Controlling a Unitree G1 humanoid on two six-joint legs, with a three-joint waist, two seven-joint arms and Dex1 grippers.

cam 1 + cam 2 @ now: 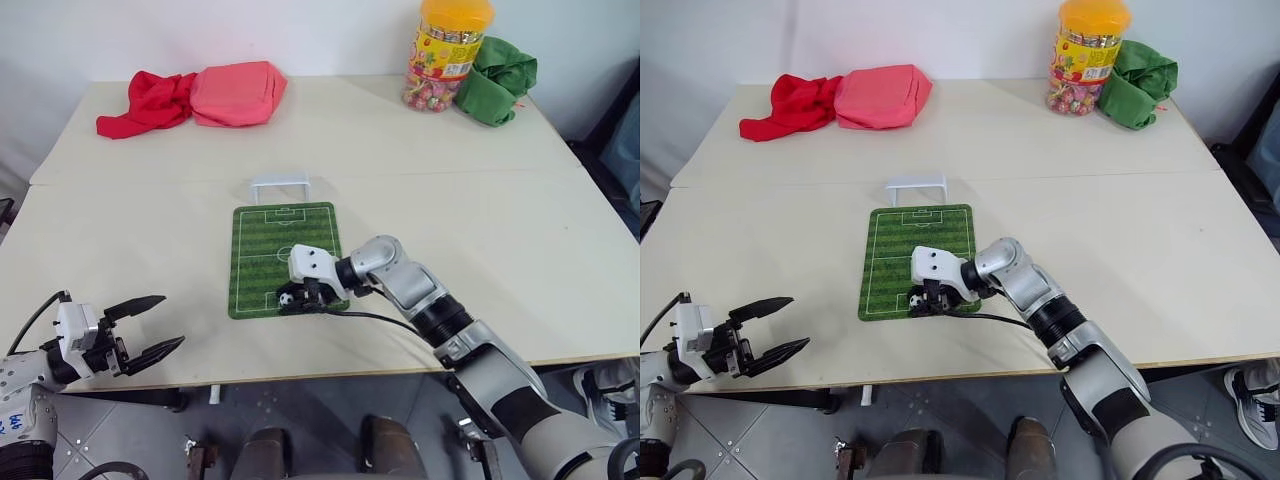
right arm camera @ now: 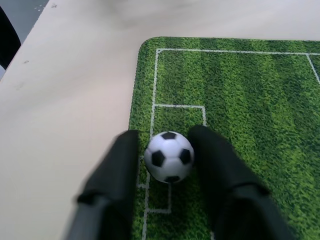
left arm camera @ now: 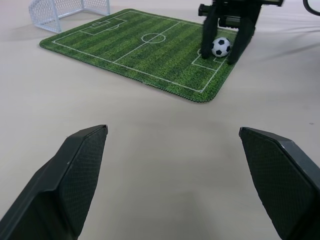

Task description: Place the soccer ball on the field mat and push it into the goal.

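The tiny black-and-white soccer ball [image 2: 169, 156] rests on the near end of the green field mat [image 1: 285, 240], by the small penalty box. My right gripper [image 1: 300, 298] reaches down to it, open, one black finger on each side of the ball and close to it. At the mat's far end stands the white goal [image 1: 279, 184], its mouth facing the mat. My left gripper [image 1: 171, 320] hovers open and holding nothing by the table's front left edge, pointing toward the mat; in its wrist view the ball [image 3: 220, 47] shows between the right gripper's fingers.
Red cloths [image 1: 190, 98] lie at the table's back left. A candy jar [image 1: 447, 55] and a green cloth bundle [image 1: 497, 78] stand at the back right. A seam crosses the table just behind the goal. Bare tabletop lies on both sides of the mat.
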